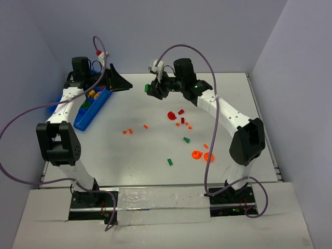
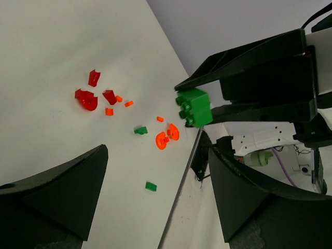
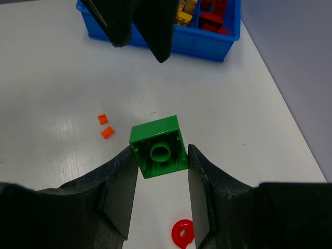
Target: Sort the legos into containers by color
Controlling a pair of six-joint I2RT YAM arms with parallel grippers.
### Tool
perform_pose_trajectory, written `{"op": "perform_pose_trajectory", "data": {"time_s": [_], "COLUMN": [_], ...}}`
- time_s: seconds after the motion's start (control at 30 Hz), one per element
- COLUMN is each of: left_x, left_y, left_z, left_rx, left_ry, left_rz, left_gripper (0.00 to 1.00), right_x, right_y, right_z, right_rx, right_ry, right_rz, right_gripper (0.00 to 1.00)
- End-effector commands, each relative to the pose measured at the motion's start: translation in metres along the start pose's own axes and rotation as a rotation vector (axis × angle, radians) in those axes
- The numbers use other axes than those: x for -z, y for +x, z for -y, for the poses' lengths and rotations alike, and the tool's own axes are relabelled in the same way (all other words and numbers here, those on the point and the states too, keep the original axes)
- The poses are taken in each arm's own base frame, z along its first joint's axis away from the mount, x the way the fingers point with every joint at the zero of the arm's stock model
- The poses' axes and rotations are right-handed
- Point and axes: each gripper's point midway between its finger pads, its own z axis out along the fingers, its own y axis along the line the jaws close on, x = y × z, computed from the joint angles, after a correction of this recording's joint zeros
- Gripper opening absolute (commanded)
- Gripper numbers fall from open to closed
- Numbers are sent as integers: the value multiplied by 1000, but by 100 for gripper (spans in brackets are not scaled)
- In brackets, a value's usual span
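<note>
My right gripper (image 1: 154,89) is shut on a green two-by-two lego (image 3: 158,146), held above the table at the back middle; its hollow underside faces the right wrist camera. That brick (image 2: 194,106) also shows in the left wrist view. My left gripper (image 1: 120,82) hangs open and empty beside the blue bin (image 1: 78,124), its fingers (image 2: 62,192) spread wide. The bin (image 3: 207,49) holds yellow, red and green bricks in separate compartments. Loose legos lie on the table: red pieces (image 1: 171,115), orange bits (image 1: 127,131), small green bricks (image 1: 186,139) and orange rounded pieces (image 1: 197,154).
The bin lies along the table's left edge. Another small green brick (image 1: 169,162) rests nearer the front. Purple cables loop over both arms. Walls close in the table at the back and on the right.
</note>
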Motion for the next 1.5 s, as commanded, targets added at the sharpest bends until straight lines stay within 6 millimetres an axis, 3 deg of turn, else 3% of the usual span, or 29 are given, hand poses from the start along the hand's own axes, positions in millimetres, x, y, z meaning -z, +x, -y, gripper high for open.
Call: {"op": "perform_pose_trajectory", "data": {"time_s": [0.0, 0.37, 0.8, 1.0, 1.2, 1.3, 1.47], "left_x": [-15, -42, -51, -48, -48, -50, -49], "left_y": [-12, -2, 1, 3, 4, 4, 5], "left_z": [28, 23, 30, 44, 43, 40, 35], "left_rx": [-46, -36, -36, -41, -34, -24, -19], "left_ry": [56, 15, 47, 114, 117, 109, 91], "left_rz": [1, -39, -57, -77, -82, -84, -79], "left_gripper": [87, 81, 50, 61, 61, 53, 15], "right_x": [-7, -14, -21, -26, -27, -27, -28], "right_y": [-28, -35, -41, -40, -42, -45, -47], "right_z": [5, 3, -10, -7, -6, -5, -1], "right_rx": [50, 82, 109, 99, 101, 104, 102], "right_ry": [41, 68, 66, 81, 86, 92, 115], "right_rz": [45, 48, 53, 45, 54, 61, 64], "right_gripper": [37, 38, 39, 39, 39, 40, 46]}}
